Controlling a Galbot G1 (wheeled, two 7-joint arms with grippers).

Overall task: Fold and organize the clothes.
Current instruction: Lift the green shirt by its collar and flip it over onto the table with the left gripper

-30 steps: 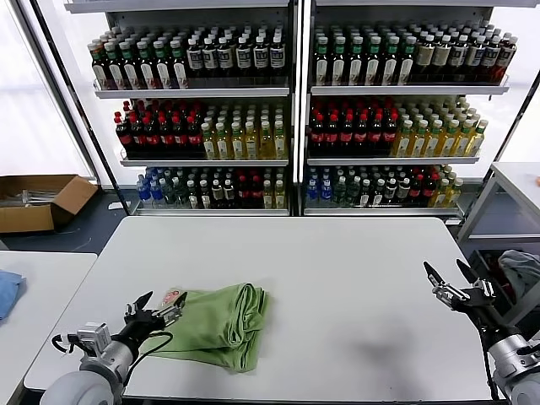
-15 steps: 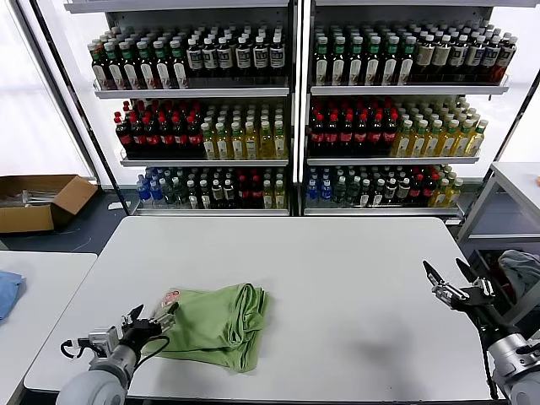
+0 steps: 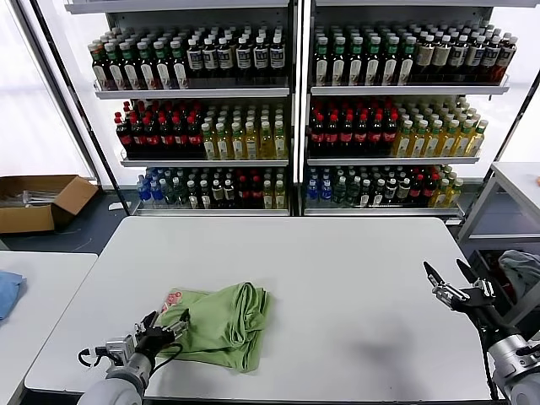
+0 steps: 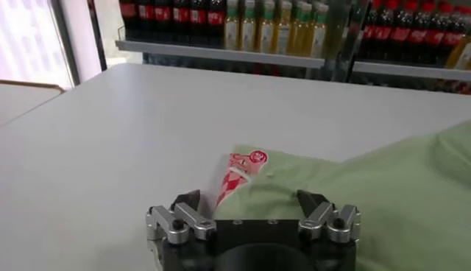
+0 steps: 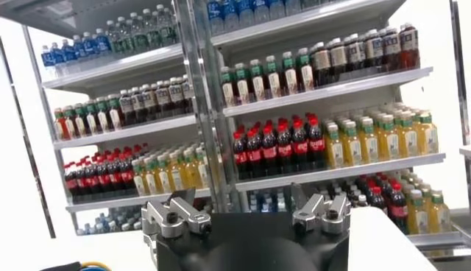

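Observation:
The light green polo shirt (image 3: 221, 322) lies folded into a bundle on the white table (image 3: 337, 270), front left. A red-and-white label sticks out at its left edge and shows in the left wrist view (image 4: 237, 173). My left gripper (image 3: 165, 327) is open, low over the shirt's near left edge (image 4: 309, 213), with its jaws spread either side of the cloth. My right gripper (image 3: 450, 282) is open and empty, held above the table's right edge, far from the shirt.
Shelves of bottled drinks (image 3: 295, 118) stand behind the table. A second table with a blue cloth (image 3: 7, 291) is at the left, a cardboard box (image 3: 38, 201) on the floor beyond it. A grey garment (image 3: 519, 270) lies at the far right.
My left gripper has dropped at the shirt's left side. The shirt and the right arm have not moved.

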